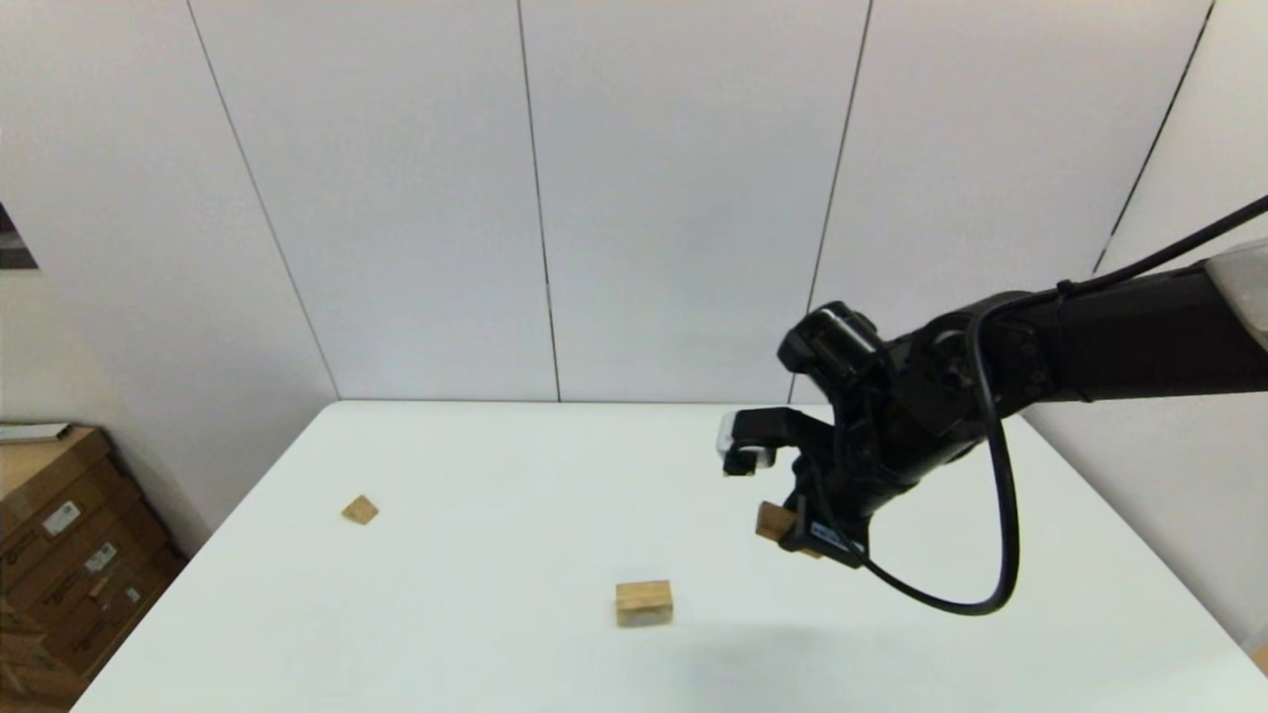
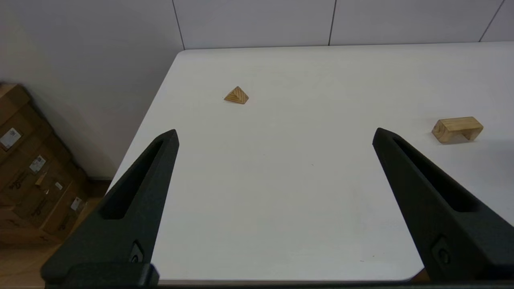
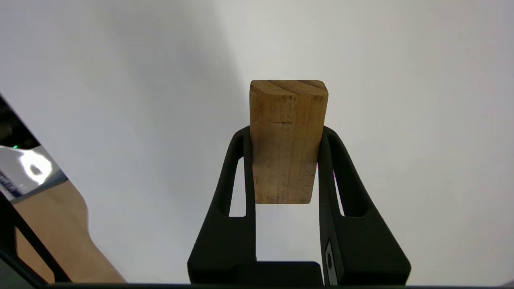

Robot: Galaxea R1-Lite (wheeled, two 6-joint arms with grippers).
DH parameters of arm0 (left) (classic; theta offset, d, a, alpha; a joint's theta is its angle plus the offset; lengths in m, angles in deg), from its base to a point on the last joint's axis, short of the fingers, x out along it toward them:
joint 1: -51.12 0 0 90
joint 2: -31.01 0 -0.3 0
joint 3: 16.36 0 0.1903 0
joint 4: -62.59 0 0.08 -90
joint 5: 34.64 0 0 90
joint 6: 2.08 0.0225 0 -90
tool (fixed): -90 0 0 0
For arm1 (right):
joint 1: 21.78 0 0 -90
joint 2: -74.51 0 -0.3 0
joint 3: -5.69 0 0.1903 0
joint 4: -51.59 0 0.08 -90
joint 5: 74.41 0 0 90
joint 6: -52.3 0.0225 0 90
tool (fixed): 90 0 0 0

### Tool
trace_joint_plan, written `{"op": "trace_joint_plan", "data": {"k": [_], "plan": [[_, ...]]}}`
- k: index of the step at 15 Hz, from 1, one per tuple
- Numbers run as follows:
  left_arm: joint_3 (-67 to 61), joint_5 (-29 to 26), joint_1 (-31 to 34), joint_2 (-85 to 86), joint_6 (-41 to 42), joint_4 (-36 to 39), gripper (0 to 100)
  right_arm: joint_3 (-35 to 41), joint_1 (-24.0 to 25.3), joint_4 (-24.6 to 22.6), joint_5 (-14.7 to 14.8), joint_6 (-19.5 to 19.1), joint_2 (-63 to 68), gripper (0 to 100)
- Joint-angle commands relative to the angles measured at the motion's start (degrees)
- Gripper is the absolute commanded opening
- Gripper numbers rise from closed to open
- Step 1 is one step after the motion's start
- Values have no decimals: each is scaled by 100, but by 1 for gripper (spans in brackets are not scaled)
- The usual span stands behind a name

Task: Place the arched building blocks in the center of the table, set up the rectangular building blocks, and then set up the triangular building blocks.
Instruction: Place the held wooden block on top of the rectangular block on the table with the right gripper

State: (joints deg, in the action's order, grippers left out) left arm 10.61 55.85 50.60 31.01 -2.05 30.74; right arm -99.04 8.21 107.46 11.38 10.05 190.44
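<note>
We have the rectangular building block (image 3: 287,140) off the table (image 1: 475,614), clamped across its narrow sides between the two fingers of our right gripper (image 3: 286,160), with only its far end standing out past the fingertips. From the head view only a corner of it shows under the wrist, above the right half of the tabletop and a little to the right of the arched building block (image 1: 644,602).

The arch rests on its two feet near the middle of the table's front half, notch downward, so we judge the first step done and the second step in hand: the oblong is being carried toward its place. The triangular building block (image 1: 360,509) lies well apart on the left side, untouched.

Our left gripper (image 2: 277,140) hangs over the near left edge of the table with its fingers spread wide and nothing between them; it looks idle.

Next, we think, we need to bring the oblong over the arch, turn it level and lower it squarely. The arch is slightly shorter than the bar, so the overhang at both ends should be even, and our fingers should part only once the bar bears on the arch, or a nudge may topple it
</note>
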Motion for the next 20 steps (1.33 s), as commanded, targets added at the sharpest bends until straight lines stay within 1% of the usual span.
{"op": "trace_joint_plan", "data": {"k": [1,4,9,12,14,17,20], "plan": [[0,4,0,-9,6,-4,100,-802,710,230,25,-29,641,0],[0,4,0,-9,6,-4,100,-1435,947,854,25,-20,1116,0],[0,4,0,-9,6,-4,100,-2218,1246,951,51,-37,1907,0],[0,4,0,-9,-2,-4,100,-2780,1317,1355,43,-20,2302,0],[0,4,0,-9,-2,-4,100,-2965,1317,1382,43,-2,2540,0],[0,4,0,-9,-2,-4,100,-3000,1299,1320,51,-2,2750,0],[0,4,0,-9,6,-4,100,-3000,1246,1215,51,77,2874,0]]}}
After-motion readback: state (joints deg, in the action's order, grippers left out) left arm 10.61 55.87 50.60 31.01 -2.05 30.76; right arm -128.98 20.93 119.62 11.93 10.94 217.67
